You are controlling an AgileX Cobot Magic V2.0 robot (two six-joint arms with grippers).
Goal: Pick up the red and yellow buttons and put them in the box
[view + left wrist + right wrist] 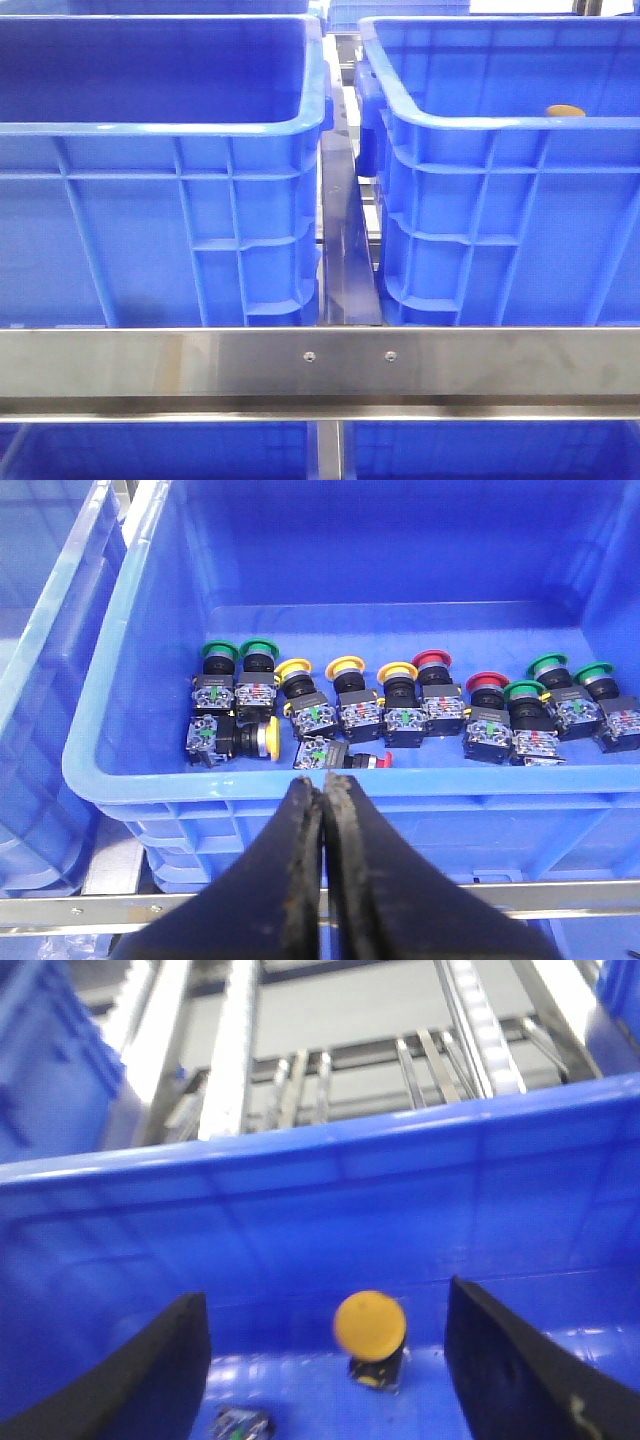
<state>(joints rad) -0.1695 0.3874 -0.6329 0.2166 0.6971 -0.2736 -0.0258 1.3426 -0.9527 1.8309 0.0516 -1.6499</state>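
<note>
My right claw [325,1360] is spread wide with a yellow button [369,1326] standing dead centre between its fingers, left claw [324,798] pressed together.

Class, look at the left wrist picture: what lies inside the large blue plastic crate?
Inside the blue ribbed plastic crate: push buttons with green, yellow and red caps. Its near wall hides some floor.

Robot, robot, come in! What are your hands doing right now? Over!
Left tool shut, empty, above blue plastic crate of push buttons. Right tool open, round yellow-capped button between fingers, ungrasped. Nothing blocking.
</note>
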